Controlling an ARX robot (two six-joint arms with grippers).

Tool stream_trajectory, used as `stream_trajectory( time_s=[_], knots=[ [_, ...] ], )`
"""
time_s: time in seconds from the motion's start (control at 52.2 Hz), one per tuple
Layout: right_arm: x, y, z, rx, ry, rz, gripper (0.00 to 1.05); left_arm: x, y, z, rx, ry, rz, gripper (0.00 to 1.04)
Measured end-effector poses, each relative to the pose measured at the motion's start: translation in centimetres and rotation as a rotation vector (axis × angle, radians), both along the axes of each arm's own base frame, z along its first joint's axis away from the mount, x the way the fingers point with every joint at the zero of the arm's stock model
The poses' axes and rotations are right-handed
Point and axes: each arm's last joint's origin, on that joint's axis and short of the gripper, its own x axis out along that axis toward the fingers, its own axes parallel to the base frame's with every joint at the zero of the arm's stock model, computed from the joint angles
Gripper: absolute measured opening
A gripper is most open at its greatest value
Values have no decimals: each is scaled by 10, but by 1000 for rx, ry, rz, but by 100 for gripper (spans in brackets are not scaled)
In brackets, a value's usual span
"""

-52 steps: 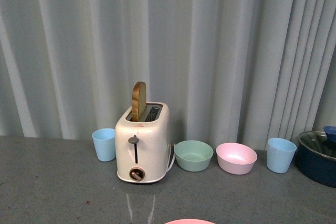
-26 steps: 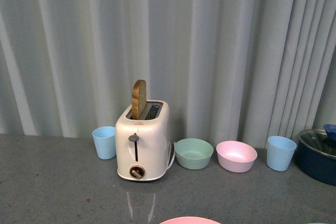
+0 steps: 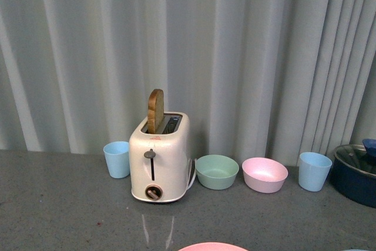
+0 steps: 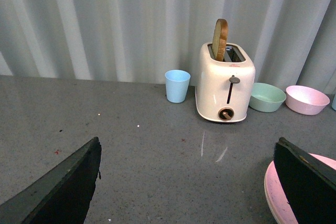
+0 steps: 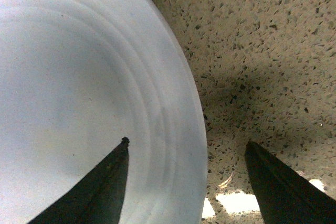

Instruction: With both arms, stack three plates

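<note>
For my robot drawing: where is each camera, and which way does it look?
Front: on the robot's body, facing the toaster and curtain; no arms show.
Left wrist: on the left arm, low over the table, facing the toaster; the open left gripper shows.
Right wrist: looking down on the blue plate; the right gripper straddles its rim.
Shared: front and left wrist both see the toaster and pink plate.

Item 1, your left gripper (image 4: 186, 145): two jaws, matte black, shaped as broad flat wedges. Each has a thin, paler grey strip along its upper edge, and one inner edge looks slightly nicked.

Item 2, your right gripper (image 5: 186, 141): two jaws, charcoal to black, plain-surfaced, each tapering to a narrow point.
</note>
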Motion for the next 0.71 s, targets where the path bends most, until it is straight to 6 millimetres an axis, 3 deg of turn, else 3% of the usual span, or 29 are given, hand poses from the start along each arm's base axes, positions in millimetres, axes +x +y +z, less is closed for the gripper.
stream_trajectory(
  time_s=[0.383, 0.708],
  knots=[
    [-3, -1, -5, 31, 9, -21, 8, 0, 0, 0, 0, 0, 0, 98],
    [-7, -9, 9, 55, -13, -53, 4, 0, 0, 0, 0, 0, 0, 98]
  ],
)
